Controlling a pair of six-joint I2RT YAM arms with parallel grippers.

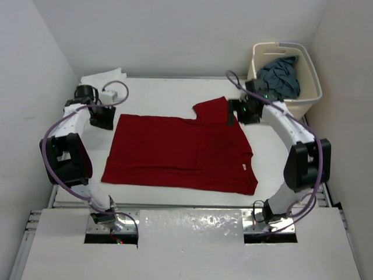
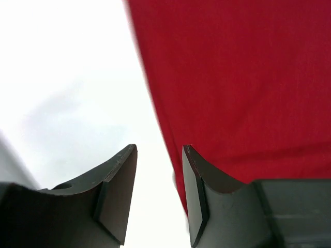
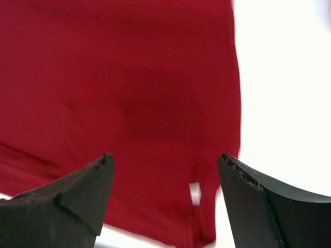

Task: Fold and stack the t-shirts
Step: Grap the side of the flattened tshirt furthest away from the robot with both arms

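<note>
Red t-shirt [image 1: 180,151] lies flat on the table [image 1: 163,93]; blue-grey t-shirt [image 1: 280,76] sits in the basket [image 1: 315,79], white t-shirt [image 1: 105,76] at the far-left corner. The 2 grippers are released and empty: left gripper [image 2: 159,150] at the red shirt's far-left edge, right gripper [image 3: 165,157] over its far-right sleeve.

Top view looks down from behind; close wrist views share the red t-shirt [image 1: 180,153] ahead of the left pincer [image 2: 160,155] and right pincer [image 3: 165,157].
</note>
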